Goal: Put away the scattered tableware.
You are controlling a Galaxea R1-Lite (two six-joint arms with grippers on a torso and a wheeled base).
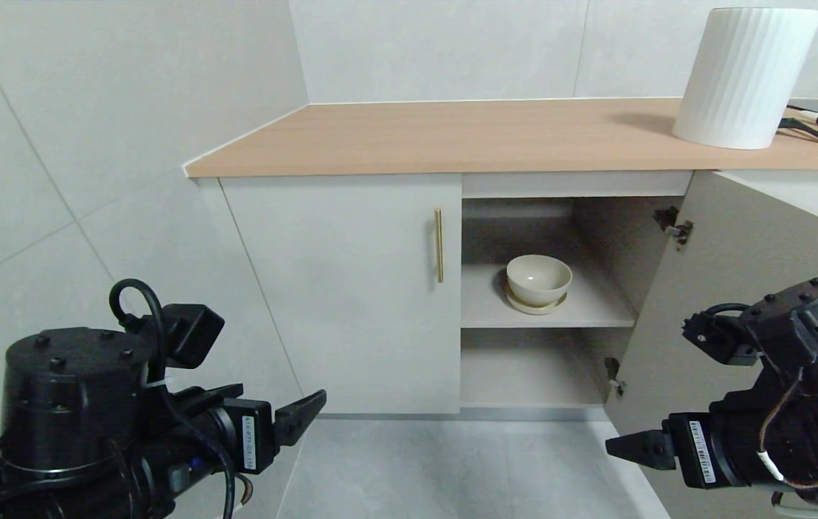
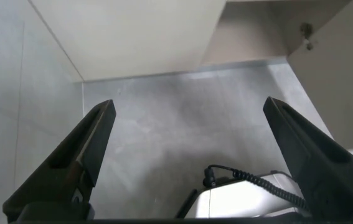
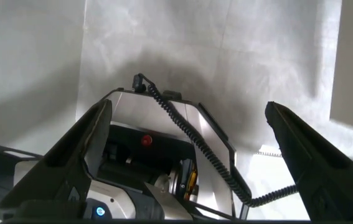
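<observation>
Stowed: bowl (image 1: 538, 278) on its plate (image 1: 527, 305), inside the cabinet on the upper shelf (image 1: 596, 308).
Remaining: seemingly only the open door (image 1: 733, 288) to close.
Jaws: left gripper (image 2: 188, 107) and right gripper (image 3: 188, 107) both spread, holding nothing.

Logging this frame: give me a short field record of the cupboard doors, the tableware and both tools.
doors: right door swung open, left door shut
tableware: bowl sitting on a plate, both on the upper shelf
left tool: open, holding nothing, low over the floor
right tool: open, holding nothing, low beside the right door
countertop: white ribbed container near its right end
</observation>
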